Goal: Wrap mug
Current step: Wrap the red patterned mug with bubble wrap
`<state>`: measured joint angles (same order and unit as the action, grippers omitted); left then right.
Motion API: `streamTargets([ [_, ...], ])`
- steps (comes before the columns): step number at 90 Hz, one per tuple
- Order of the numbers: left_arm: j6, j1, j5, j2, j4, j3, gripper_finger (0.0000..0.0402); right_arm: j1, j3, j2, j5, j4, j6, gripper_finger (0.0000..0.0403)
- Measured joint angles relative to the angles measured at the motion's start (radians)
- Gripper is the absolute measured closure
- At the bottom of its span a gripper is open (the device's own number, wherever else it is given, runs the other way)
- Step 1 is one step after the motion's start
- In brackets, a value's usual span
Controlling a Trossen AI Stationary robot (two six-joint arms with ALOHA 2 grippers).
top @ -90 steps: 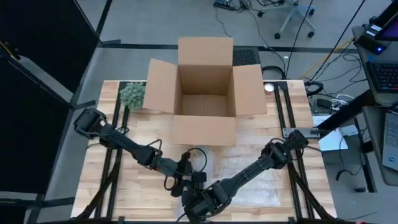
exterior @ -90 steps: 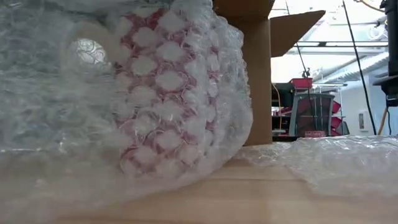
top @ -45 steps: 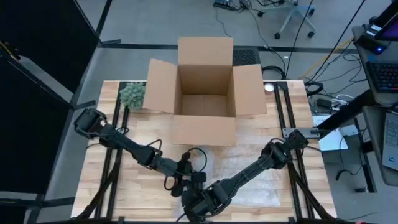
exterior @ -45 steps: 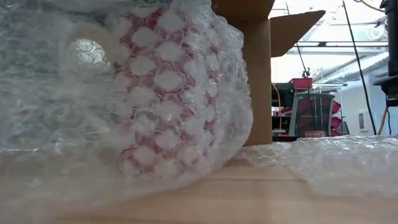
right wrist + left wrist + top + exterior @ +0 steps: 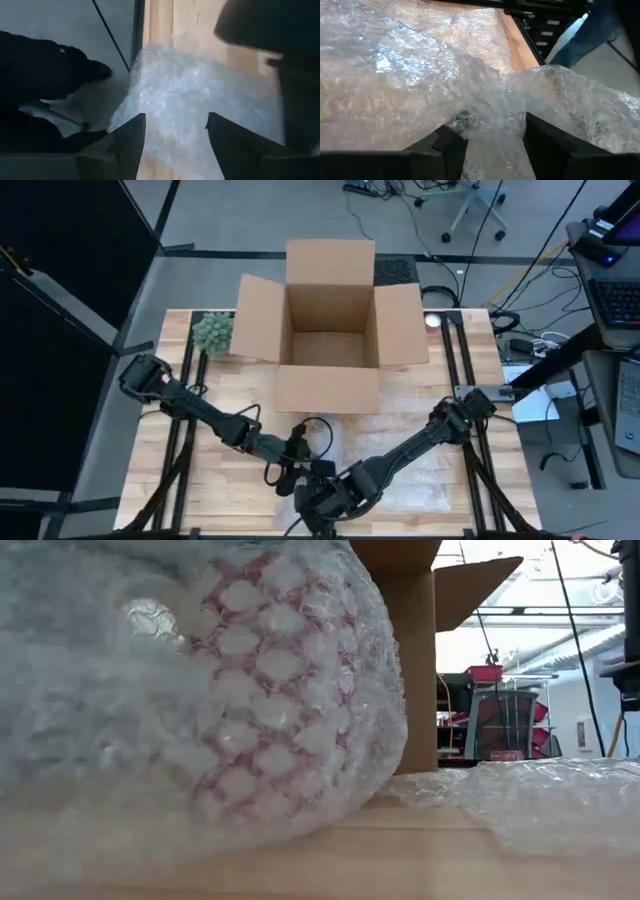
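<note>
Low view: a red-and-white mug [image 5: 265, 690], swaddled in bubble wrap [image 5: 120, 740], lies at the table's near edge.

Mid-wrap, apparently: the left gripper [image 5: 490, 135] pinches a bunched fold, while the right gripper [image 5: 175, 137] stands apart over crinkled, translucent sheet. Next likely comes tucking the loose end. An open cardboard box [image 5: 330, 330] waits behind.

Wrapped mug [image 5: 260, 690] still in much the same position.
</note>
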<state>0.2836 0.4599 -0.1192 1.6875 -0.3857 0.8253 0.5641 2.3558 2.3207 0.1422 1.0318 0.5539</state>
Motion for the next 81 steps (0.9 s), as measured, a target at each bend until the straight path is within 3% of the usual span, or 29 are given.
streamTargets([
  [26, 0.001, 0.000, 0.001, 0.000, -0.001, 0.000, 0.0235, 0.008, -0.010, -0.006, 0.156, 0.109, -0.038, 0.0206],
  [62, 0.021, 0.001, 0.006, -0.006, 0.000, 0.000, 0.0235, -0.011, -0.062, 0.114, 0.151, 0.113, -0.054, 0.0206],
  [81, 0.101, 0.009, 0.029, -0.121, 0.120, -0.001, 0.0235, -0.012, -0.062, 0.120, 0.147, 0.113, -0.061, 0.0206],
])
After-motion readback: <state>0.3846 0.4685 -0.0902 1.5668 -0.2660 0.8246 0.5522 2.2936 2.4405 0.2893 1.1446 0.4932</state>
